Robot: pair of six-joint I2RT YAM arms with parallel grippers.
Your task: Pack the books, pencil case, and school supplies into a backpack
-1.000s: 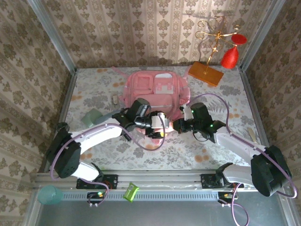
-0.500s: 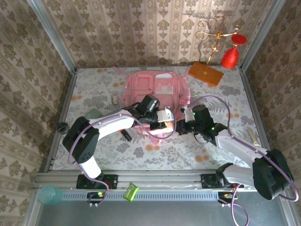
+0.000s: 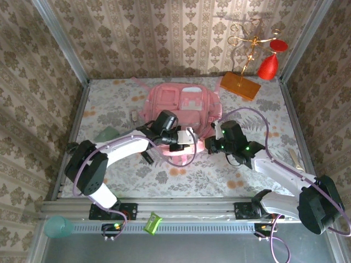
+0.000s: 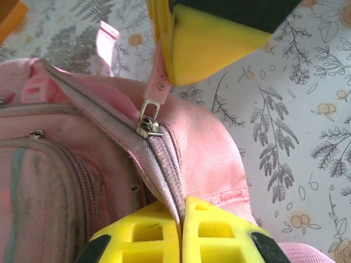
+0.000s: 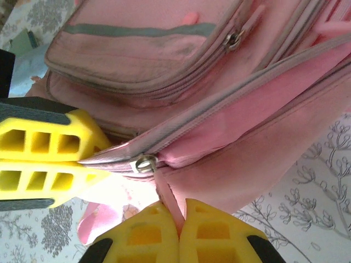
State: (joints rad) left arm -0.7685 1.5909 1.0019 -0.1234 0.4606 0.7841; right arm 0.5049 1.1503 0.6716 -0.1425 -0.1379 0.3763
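- The backpack [image 3: 178,101] lies flat in the middle of the table [image 3: 274,118], towards the far wall, with its pockets facing up.
- Along its near edge runs a grey zip. The slider [image 5: 143,163] sits partway along it, and whether that stretch of zip is open cannot be told.
- The zip pull [image 4: 156,90], a pink tab, runs straight from the slider into yellow fingers.
- The right gripper [image 5: 180,226] has its fingers pressed together on the pull's free end.
- The left gripper [image 4: 181,222] pinches the zip seam and its fabric, just beside the slider, with no gap between its pads.
- In the top view the two grippers meet at the backpack's near edge, close together with the left one on the left.
- A green flat thing [image 3: 107,134] lies left of the backpack, beside the left arm.
- A small dark item [image 3: 147,158] lies on the table under that arm; it is too small to identify.
- An orange base [image 3: 239,86] stands at the far right corner and carries a gold stand with red ornaments [image 3: 269,66].
- A green cup [image 3: 57,226] sits at the near left, off the cloth.
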